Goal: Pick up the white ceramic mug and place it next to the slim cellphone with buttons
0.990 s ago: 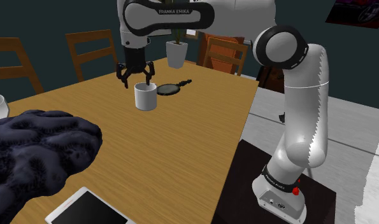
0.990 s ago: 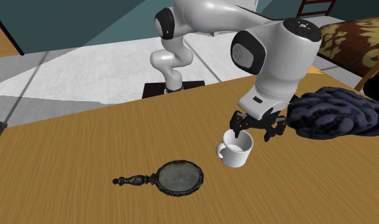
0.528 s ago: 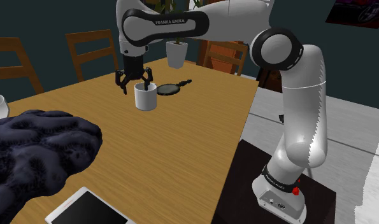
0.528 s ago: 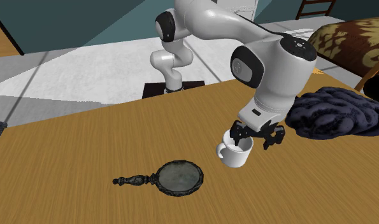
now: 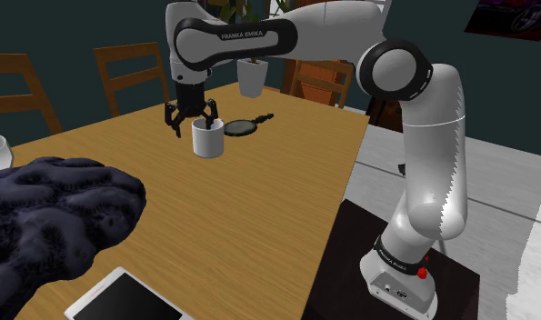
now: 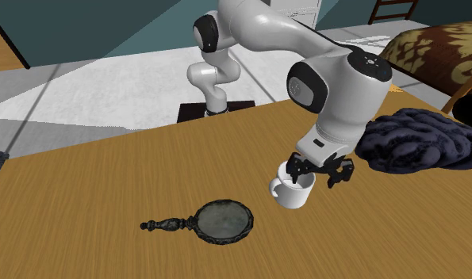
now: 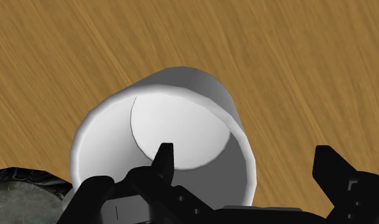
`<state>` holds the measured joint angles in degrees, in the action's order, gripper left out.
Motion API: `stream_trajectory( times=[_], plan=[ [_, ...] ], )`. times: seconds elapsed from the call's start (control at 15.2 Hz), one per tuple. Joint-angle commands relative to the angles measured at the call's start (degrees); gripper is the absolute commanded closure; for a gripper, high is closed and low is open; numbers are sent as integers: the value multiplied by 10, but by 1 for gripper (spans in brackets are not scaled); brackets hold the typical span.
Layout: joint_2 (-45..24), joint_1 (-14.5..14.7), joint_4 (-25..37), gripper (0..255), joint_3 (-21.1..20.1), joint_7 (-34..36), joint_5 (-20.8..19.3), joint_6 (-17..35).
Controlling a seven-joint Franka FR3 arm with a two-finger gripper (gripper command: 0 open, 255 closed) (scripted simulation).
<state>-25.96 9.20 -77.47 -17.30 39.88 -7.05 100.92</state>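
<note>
Black two-finger gripper has dropped lower onto the plain white mug. Fingers are wide apart, straddling its wall and not yet closed, so the grasp looks imminent.

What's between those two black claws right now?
The side wall of the white mug: in the wrist view, one finger of the open gripper is inside the mug, the other outside it.

One mug, one mirror, one dark cloth
</note>
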Motion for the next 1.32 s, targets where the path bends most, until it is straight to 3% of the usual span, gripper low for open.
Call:
stream_trajectory(
  times=[0.0, 0.07, 0.66, 1.25],
  plan=[
    [0, 0, 0, 0, 0, 0, 0, 0],
    [0, 0, 0, 255, 0, 0, 0, 0],
    [0, 0, 0, 255, 0, 0, 0, 0],
    [-6, 7, 79, 255, -1, -2, -1, -73]
  ],
)
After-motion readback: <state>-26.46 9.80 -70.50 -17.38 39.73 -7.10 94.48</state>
